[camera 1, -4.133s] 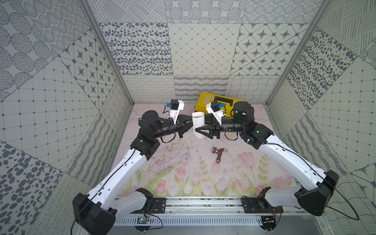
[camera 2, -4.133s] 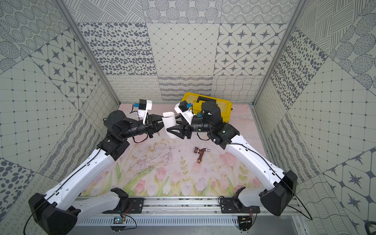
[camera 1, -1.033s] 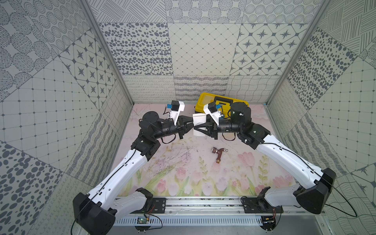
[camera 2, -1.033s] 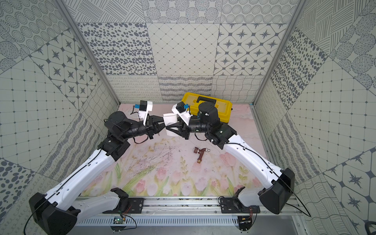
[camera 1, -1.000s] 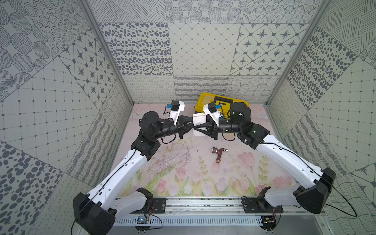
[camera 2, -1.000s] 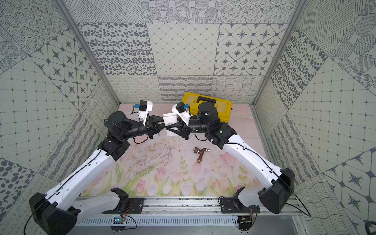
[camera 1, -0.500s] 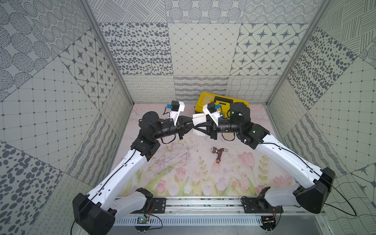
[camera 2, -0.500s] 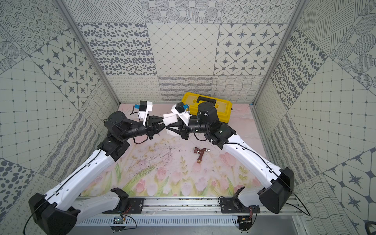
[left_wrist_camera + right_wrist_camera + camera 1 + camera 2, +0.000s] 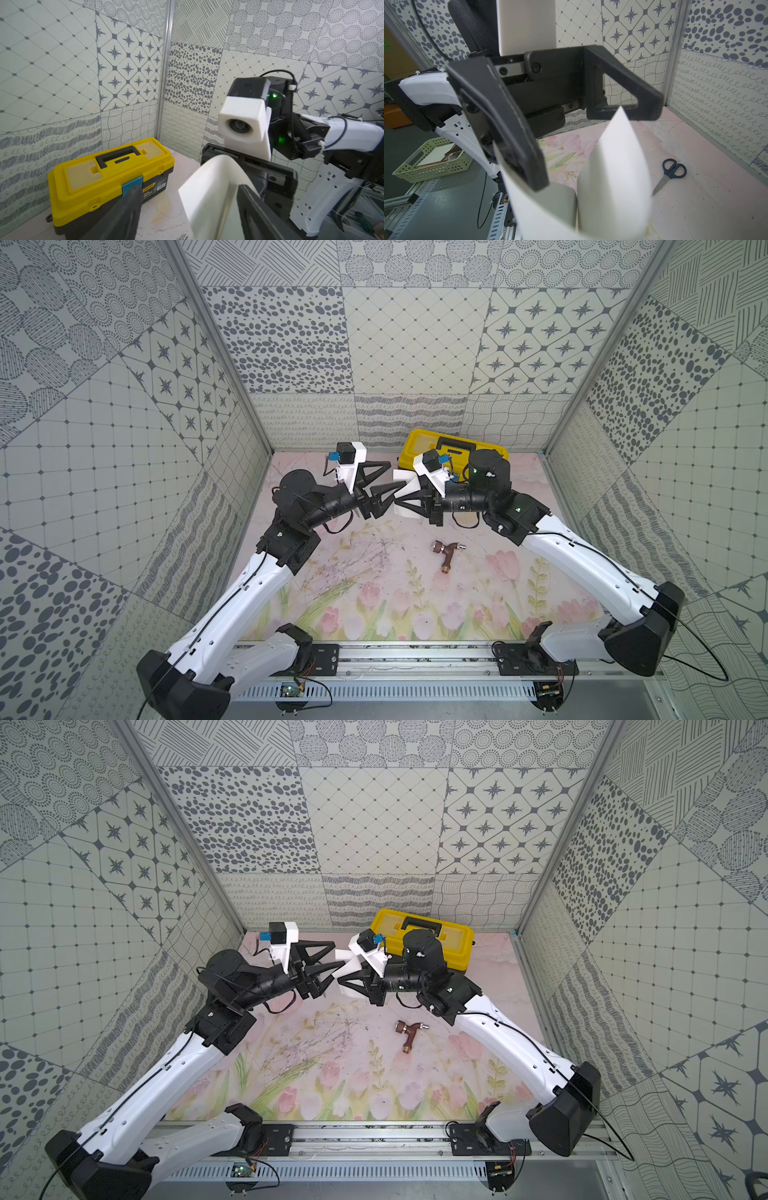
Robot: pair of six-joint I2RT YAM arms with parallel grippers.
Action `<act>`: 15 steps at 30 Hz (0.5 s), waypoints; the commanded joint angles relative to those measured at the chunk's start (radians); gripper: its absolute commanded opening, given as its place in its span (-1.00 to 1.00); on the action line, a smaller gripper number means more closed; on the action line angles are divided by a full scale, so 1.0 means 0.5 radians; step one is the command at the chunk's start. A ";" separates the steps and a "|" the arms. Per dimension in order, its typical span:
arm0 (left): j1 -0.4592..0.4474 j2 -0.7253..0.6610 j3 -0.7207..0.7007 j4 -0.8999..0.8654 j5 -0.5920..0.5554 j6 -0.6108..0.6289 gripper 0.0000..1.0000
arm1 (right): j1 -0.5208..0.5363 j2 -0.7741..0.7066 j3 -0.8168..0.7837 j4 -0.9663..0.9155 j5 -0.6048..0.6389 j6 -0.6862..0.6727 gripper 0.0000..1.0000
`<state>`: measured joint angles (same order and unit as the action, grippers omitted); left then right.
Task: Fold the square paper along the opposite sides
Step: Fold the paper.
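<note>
Nearest the camera head, the floral mat point(image 9: 374, 597) carries a small brass tap fitting point(image 9: 447, 556), well apart from both tools. Scissors point(image 9: 672, 172) lie on the mat near a side wall. Above the mat's rear middle the two arms meet tip to tip. Left gripper point(image 9: 391, 477): jaws spread wide, grasping nothing. Its black fingers point(image 9: 500, 116) flank one end of the sheet, and whether either touches it cannot be told. Right gripper point(image 9: 395, 502): jaws drawn together, pinching the square paper point(image 9: 405, 482). The paper hangs in the air between the two tools, clear of the mat, bent into a loose curl rather than creased flat. Farthest back, a yellow toolbox point(image 9: 415, 443), lid closed, stands against the rear wall
</note>
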<state>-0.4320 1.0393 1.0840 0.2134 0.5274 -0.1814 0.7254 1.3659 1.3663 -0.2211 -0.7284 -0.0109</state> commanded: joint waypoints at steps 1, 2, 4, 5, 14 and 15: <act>-0.002 -0.121 -0.027 0.071 -0.523 0.195 0.65 | 0.010 -0.007 0.038 0.056 0.023 -0.011 -0.77; 0.001 -0.155 -0.053 0.084 -0.555 0.200 0.65 | 0.010 -0.010 0.038 0.057 0.026 -0.010 -0.77; -0.001 -0.249 -0.127 0.099 -0.585 0.218 0.69 | 0.010 -0.021 0.044 0.056 0.039 -0.009 -0.76; -0.002 -0.292 -0.159 0.096 -0.581 0.219 0.73 | 0.010 -0.029 0.047 0.056 0.045 -0.009 -0.77; 0.000 -0.397 -0.273 -0.058 0.182 0.122 0.96 | -0.015 -0.108 0.211 0.055 0.058 0.062 -0.77; -0.001 -0.370 -0.264 -0.064 0.230 0.112 0.96 | -0.018 -0.110 0.234 0.056 0.055 0.070 -0.77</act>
<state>-0.4320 0.8387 0.9520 0.1989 0.4435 -0.1204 0.7208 1.3571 1.4284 -0.2352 -0.7021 0.0010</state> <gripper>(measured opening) 0.981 0.118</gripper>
